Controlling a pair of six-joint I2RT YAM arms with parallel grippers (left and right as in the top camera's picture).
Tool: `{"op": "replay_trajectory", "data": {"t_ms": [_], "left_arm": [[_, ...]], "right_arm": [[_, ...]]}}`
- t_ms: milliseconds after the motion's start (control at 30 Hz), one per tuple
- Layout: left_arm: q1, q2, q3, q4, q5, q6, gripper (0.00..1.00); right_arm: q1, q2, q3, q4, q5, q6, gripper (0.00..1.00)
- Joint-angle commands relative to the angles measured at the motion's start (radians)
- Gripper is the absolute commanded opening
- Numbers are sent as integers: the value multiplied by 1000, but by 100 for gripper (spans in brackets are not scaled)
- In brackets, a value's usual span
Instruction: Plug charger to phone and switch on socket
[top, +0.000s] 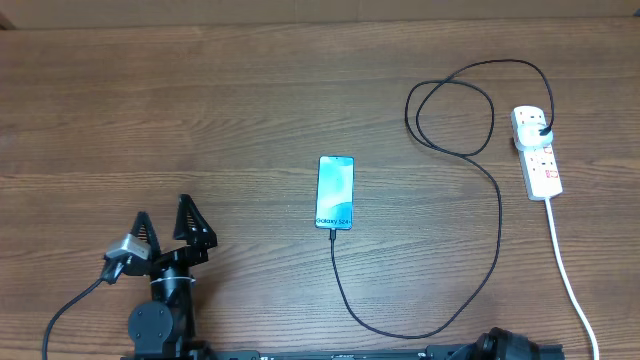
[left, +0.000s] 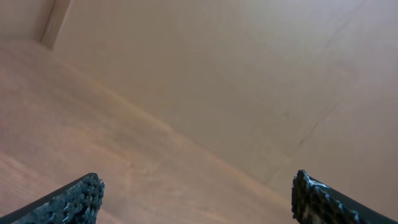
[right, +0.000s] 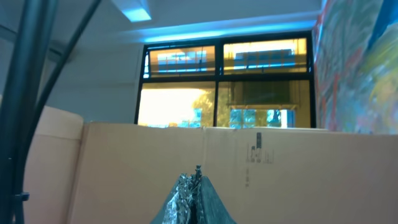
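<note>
The phone (top: 335, 192) lies face up in the middle of the table, its light-blue screen lit. The charger cable (top: 497, 230) runs from the phone's near end, loops right and up, and ends in a white plug (top: 541, 128) seated in the socket (top: 538, 152), a white power strip at the right. My left gripper (top: 168, 222) is open and empty at the near left, far from the phone; its fingers (left: 196, 196) frame bare wood. My right gripper (right: 194, 186) is shut and empty, pointing up at a cardboard wall; only its base (top: 510, 347) shows at the overhead view's bottom edge.
The socket's thicker white cord (top: 570, 280) runs down the right side to the near edge. A cardboard wall (right: 280, 168) stands beyond the table, with windows behind it.
</note>
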Motion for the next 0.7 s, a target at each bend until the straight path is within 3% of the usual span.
{"op": "replay_trajectory", "data": {"t_ms": [0, 200, 667], "left_arm": [[7, -8, -34, 11, 8, -4, 100], [7, -8, -41, 4, 7, 82, 100], [7, -7, -41, -101, 1, 81, 100]], "right_arm": [[6, -27, -2, 0, 54, -9, 4], [6, -61, -2, 1, 56, -9, 4], [12, -138, -8, 0, 56, -16, 4]]}}
